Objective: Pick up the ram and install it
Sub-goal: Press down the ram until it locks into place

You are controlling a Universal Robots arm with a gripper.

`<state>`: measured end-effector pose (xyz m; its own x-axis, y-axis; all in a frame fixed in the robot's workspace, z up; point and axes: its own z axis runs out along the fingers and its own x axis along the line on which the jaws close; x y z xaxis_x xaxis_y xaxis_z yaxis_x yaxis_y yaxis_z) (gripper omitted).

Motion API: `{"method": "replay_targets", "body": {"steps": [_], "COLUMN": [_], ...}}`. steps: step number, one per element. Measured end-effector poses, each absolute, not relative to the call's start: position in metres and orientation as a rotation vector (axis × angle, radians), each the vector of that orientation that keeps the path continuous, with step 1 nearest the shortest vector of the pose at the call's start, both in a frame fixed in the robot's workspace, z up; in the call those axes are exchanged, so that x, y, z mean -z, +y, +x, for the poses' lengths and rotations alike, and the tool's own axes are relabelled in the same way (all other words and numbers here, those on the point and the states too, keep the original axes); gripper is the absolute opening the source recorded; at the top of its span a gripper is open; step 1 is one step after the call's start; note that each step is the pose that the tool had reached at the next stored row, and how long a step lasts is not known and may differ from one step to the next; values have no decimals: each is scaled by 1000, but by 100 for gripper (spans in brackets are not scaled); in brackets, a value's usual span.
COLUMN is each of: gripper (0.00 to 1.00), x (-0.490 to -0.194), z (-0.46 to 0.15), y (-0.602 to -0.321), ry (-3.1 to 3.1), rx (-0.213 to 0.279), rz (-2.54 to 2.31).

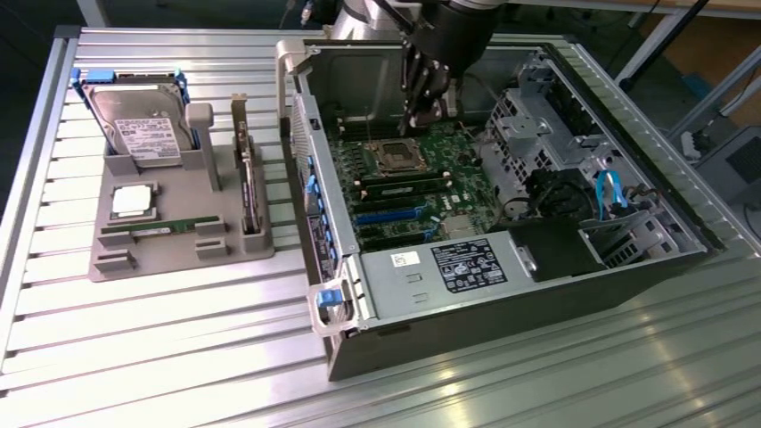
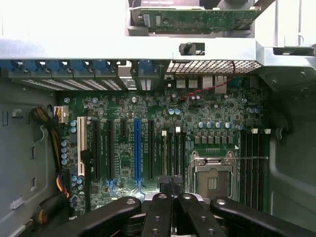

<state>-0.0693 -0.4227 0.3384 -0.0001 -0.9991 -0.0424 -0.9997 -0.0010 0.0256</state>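
Gripper (image 1: 423, 114) clenched, grasping nothing, over the motherboard (image 1: 411, 183) inside the open computer case (image 1: 523, 294). Ram (image 1: 159, 229) lies in the grey holder (image 1: 178, 259) on the surface (image 1: 178, 357), exterior view's left, well apart.

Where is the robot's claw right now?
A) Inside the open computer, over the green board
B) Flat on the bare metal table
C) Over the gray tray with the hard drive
A: the gripper hangs inside the open computer case, above the green motherboard, away from the tray.

Robotics lab, ribbed aluminium workbench (image 1: 178, 339), opened desktop computer case (image 1: 500, 294), parts fixture (image 1: 178, 254)
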Motion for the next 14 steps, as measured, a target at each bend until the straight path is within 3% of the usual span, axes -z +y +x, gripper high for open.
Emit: {"method": "replay_targets", "body": {"steps": [14], "gripper": [10], "x": [-338], "z": [-34], "y": [-423], "ry": [2212], "rx": [-75], "rz": [-2213]}}
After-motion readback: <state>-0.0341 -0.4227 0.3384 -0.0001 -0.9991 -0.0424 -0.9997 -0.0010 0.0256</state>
